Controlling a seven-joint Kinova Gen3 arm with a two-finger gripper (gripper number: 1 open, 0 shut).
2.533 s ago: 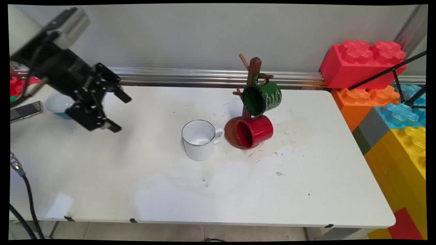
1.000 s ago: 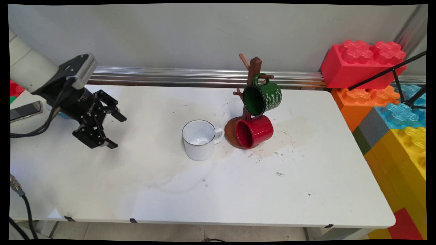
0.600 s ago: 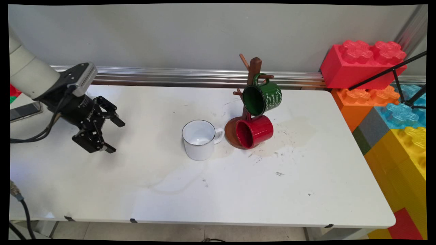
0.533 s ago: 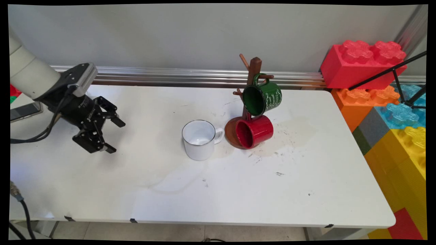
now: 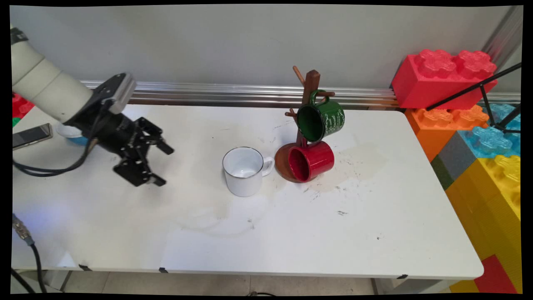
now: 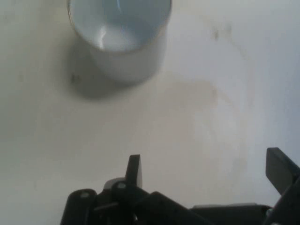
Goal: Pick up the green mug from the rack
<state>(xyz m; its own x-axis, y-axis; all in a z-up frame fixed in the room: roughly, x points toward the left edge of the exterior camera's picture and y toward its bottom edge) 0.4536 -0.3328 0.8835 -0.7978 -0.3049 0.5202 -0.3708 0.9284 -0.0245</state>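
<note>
Your black two-finger gripper (image 5: 161, 164) hangs w/ jaws spread, empty, above the white desk (image 5: 258, 233). White enamel mug (image 5: 244, 171) stands upright, well apart to its right. Beyond: brown wooden mug tree (image 5: 307, 89) w/ green mug (image 5: 320, 120), red mug (image 5: 311, 161).

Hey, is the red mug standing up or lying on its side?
On its side: the red mug lies at the mug tree's base, its mouth facing sideways.

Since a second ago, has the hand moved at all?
Yes. The hand has shifted right in the main view, toward the white mug, which has stayed put beside the mug tree. It is open and holds nothing.
</note>
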